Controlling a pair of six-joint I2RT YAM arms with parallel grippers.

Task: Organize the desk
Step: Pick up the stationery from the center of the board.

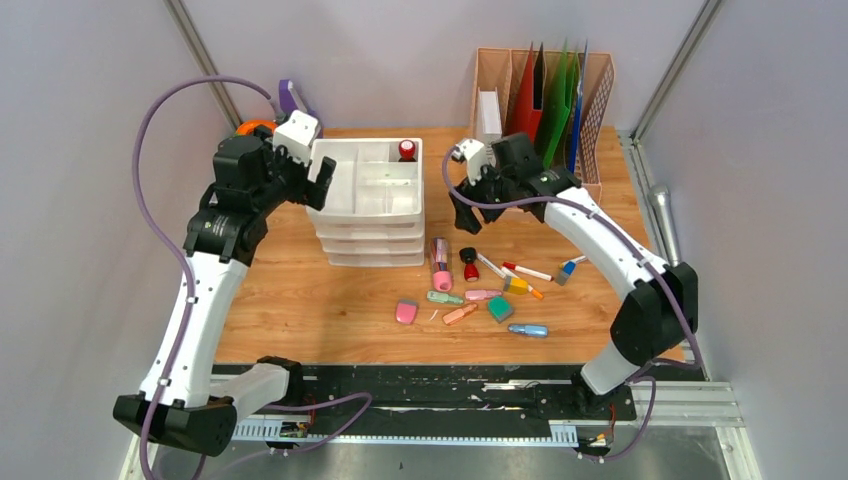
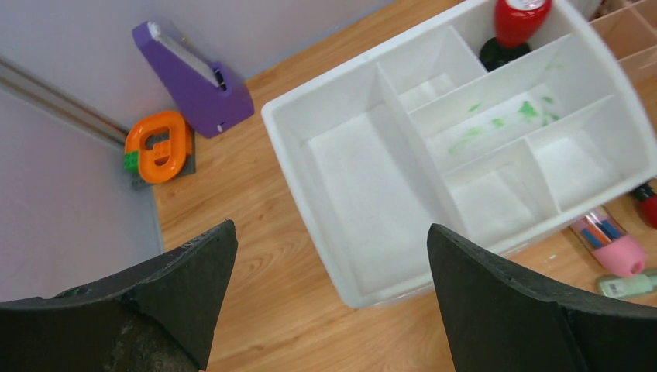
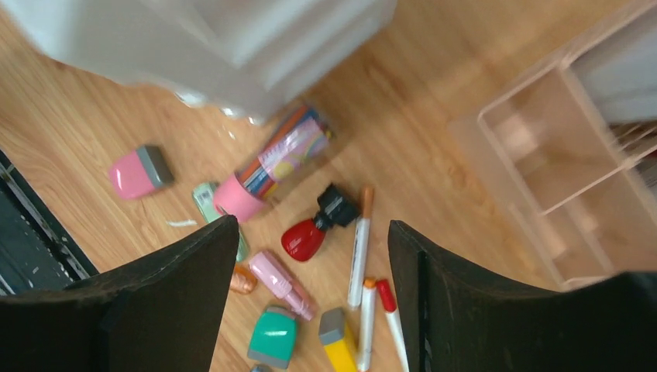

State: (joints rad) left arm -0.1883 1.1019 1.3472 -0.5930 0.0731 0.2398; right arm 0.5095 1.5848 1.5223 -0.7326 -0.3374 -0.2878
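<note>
Desk [image 1: 290,290] lies ahead of me between grey walls [image 1: 80,150]. I see my left claw [image 2: 329,236] spread and empty above the white tray [image 2: 352,186], my right claw [image 3: 311,226] spread and empty over the desk just behind a red bottle and markers.

You are looking at two red bottles: the far bottle [image 1: 407,150] is standing in the one white drawer unit [image 1: 370,240], and the near bottle [image 1: 470,266] is lying just right of it. Three pens [image 3: 359,256] and one pink-capped pencil tube [image 3: 275,167] are lying alongside. One file rack [image 1: 603,110] is standing far right.
</note>
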